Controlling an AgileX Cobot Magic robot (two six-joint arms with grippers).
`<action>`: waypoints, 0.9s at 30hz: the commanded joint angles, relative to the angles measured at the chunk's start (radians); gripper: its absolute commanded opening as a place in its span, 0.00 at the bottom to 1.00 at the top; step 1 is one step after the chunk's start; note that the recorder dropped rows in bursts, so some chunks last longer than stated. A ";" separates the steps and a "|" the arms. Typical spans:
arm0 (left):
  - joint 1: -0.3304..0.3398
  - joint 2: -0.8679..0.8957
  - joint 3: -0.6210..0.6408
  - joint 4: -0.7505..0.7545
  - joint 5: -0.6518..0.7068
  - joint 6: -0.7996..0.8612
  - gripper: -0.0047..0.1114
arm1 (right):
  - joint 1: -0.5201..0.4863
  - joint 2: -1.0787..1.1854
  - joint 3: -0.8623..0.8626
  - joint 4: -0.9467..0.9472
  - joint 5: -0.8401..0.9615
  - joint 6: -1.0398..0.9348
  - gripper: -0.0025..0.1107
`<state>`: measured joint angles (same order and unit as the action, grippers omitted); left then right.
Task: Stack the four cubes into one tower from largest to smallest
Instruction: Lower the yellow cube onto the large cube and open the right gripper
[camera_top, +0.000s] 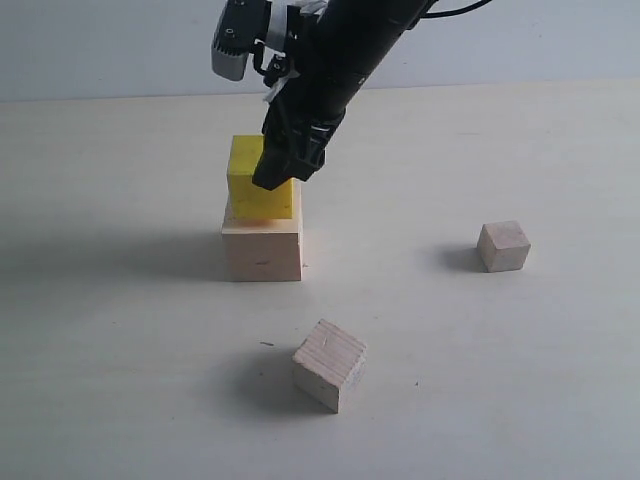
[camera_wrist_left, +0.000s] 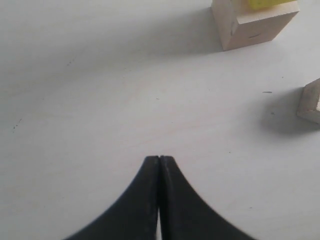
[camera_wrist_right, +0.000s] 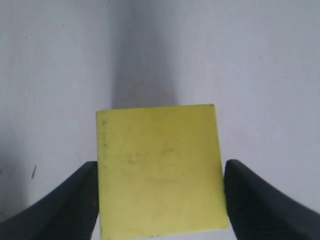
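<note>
Atop big cube (camera_top: 262, 252): yellow cube (camera_top: 245, 185), right claw (camera_wrist_right: 161, 164) clamped on its sides. In front of big cube: medium cube (camera_top: 330, 365); off to its right: small cube (camera_top: 503, 246), both on worktop (camera_top: 120, 350). Over bare worktop, left claw (camera_wrist_left: 159, 159) pressed together.

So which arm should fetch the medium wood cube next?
Probably left: the left gripper is shut and empty, with the medium cube in its view; the right gripper is closed around the yellow cube on the large cube.

yellow cube (camera_top: 262, 190) bright yellow; large cube (camera_top: 262, 252) and small cube (camera_top: 503, 246) pale bare wood. medium cube (camera_top: 330, 365) pale, parallel grain lines on top. desk (camera_top: 120, 390) cream, left tool (camera_wrist_left: 159, 159) and right tool (camera_wrist_right: 161, 164) black.
</note>
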<state>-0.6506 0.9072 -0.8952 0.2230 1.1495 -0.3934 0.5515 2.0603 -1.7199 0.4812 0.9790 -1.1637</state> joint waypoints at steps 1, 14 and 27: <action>0.003 -0.006 0.003 0.006 -0.009 0.005 0.05 | 0.001 0.000 -0.008 0.013 -0.016 0.005 0.02; 0.003 -0.006 0.003 0.002 -0.023 0.005 0.05 | 0.001 0.013 -0.008 0.018 -0.025 0.005 0.02; 0.003 -0.006 0.003 0.002 -0.027 0.005 0.05 | 0.001 0.015 -0.008 0.020 -0.011 -0.017 0.17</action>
<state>-0.6506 0.9072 -0.8952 0.2246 1.1314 -0.3934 0.5515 2.0780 -1.7199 0.4901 0.9655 -1.1689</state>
